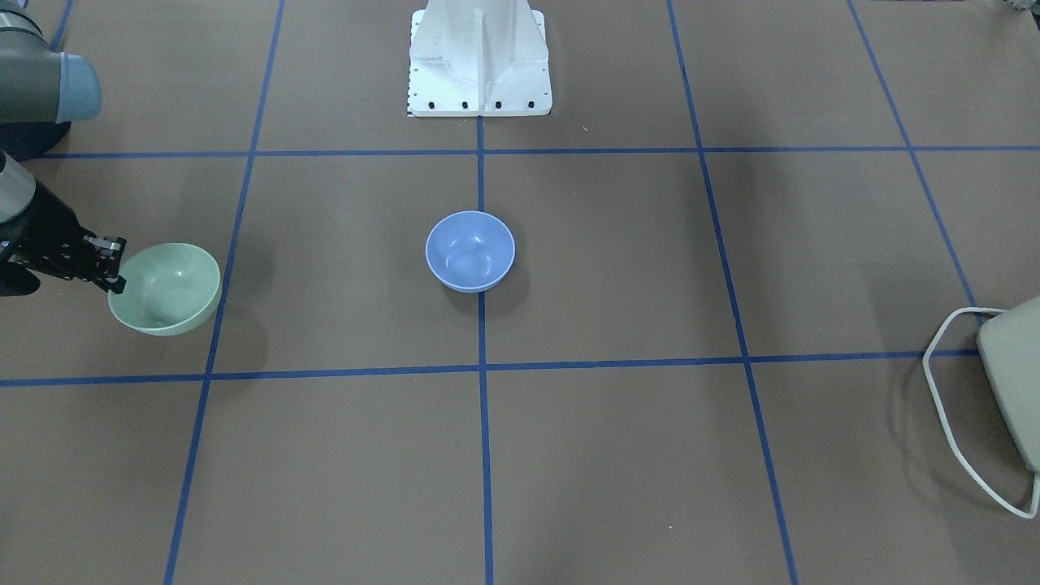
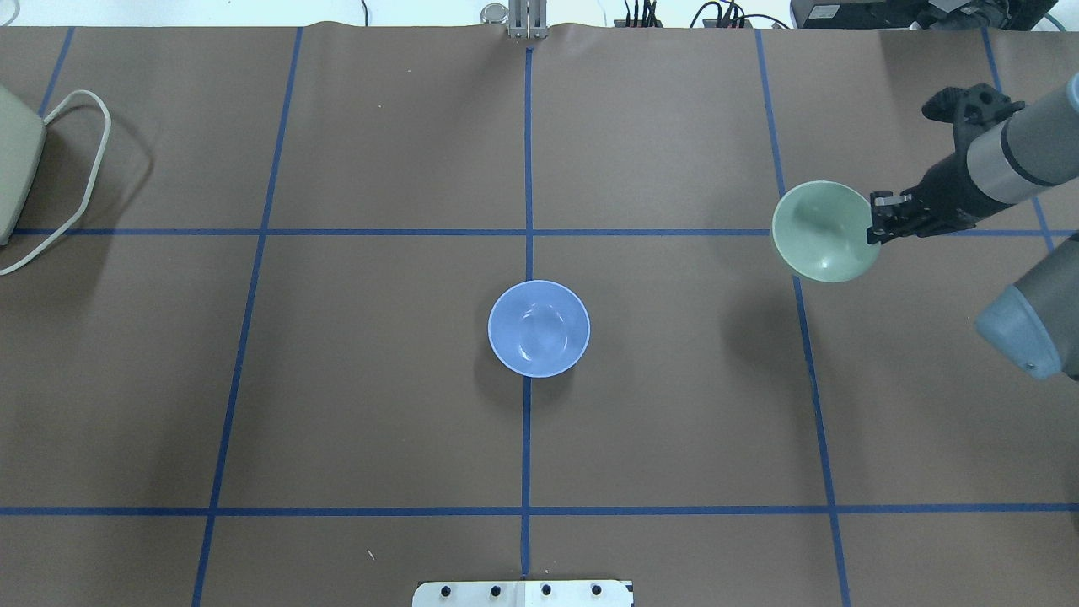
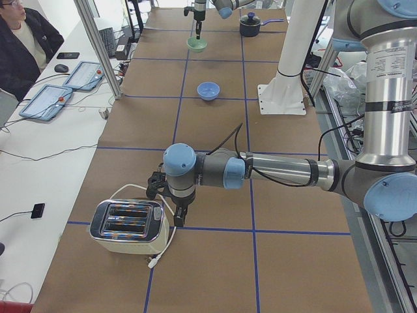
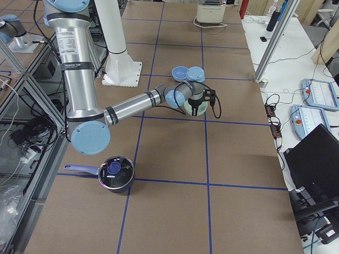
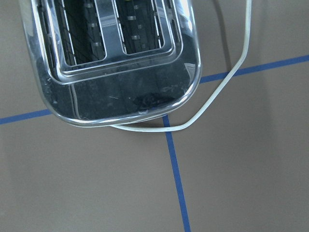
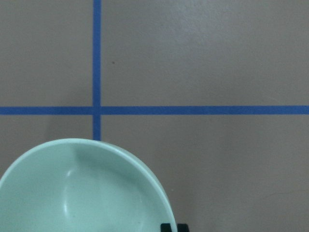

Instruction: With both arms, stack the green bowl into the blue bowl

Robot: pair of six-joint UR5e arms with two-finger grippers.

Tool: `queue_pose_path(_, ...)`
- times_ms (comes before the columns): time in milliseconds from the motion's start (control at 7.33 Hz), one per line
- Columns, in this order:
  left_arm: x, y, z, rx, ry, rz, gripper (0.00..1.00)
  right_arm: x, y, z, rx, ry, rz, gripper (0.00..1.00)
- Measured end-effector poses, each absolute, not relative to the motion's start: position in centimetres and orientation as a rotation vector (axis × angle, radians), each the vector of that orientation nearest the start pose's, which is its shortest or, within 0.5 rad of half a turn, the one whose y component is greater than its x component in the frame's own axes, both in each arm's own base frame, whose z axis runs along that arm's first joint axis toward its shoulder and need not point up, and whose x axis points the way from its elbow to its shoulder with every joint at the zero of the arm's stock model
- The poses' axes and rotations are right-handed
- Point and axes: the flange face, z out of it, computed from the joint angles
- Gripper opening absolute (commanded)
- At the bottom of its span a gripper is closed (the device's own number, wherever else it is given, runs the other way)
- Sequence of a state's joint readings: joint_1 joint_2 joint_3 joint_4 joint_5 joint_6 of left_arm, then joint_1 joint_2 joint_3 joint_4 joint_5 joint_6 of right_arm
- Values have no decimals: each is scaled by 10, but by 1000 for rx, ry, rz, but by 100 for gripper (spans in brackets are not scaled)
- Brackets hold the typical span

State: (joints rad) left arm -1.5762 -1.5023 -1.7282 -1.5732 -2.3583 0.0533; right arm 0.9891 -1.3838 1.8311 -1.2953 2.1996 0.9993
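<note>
The green bowl (image 1: 166, 288) hangs above the table, tilted, far out on my right side; it also shows in the overhead view (image 2: 822, 232) and the right wrist view (image 6: 82, 193). My right gripper (image 1: 114, 264) (image 2: 878, 221) is shut on its rim. The blue bowl (image 1: 470, 250) (image 2: 539, 329) sits upright and empty on the centre tape line, well apart from the green bowl. My left gripper (image 3: 177, 218) points down beside the toaster's end, far from both bowls. It shows only in the left side view, and it is open.
A chrome toaster (image 3: 127, 225) (image 5: 111, 58) with a white cord (image 2: 84, 169) stands at the table's left end. A white pedestal (image 1: 479, 57) stands at the robot's edge. A dark pot (image 4: 115, 173) sits near the table's right end. Blue tape lines grid the brown table.
</note>
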Motion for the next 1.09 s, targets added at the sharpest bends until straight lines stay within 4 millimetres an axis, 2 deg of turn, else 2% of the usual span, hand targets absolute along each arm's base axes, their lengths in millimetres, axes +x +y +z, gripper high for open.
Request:
queue_pose_path(136, -65, -467, 611, 110, 786, 72, 99, -281, -512, 351, 33, -954, 226, 0)
queue_pose_path(273, -64, -469, 610, 111, 787, 70, 99, -330, -506, 296, 0, -961, 300, 0)
queue_pose_path(409, -63, -470, 609, 111, 787, 69, 99, -377, -491, 251, -18, -952, 352, 0)
queue_pose_path(545, -62, -470, 610, 111, 787, 69, 99, -420, -469, 215, -37, -948, 386, 0)
queue_pose_path(682, -62, -469, 610, 110, 787, 69, 99, -454, -446, 194, -48, -943, 401, 0)
queue_pose_path(818, -62, -469, 611, 108, 787, 70, 99, -481, -426, 189, -47, -928, 402, 0)
queue_pose_path(1091, -61, -468, 612, 107, 787, 70, 99, -515, -410, 200, -53, -884, 394, 0)
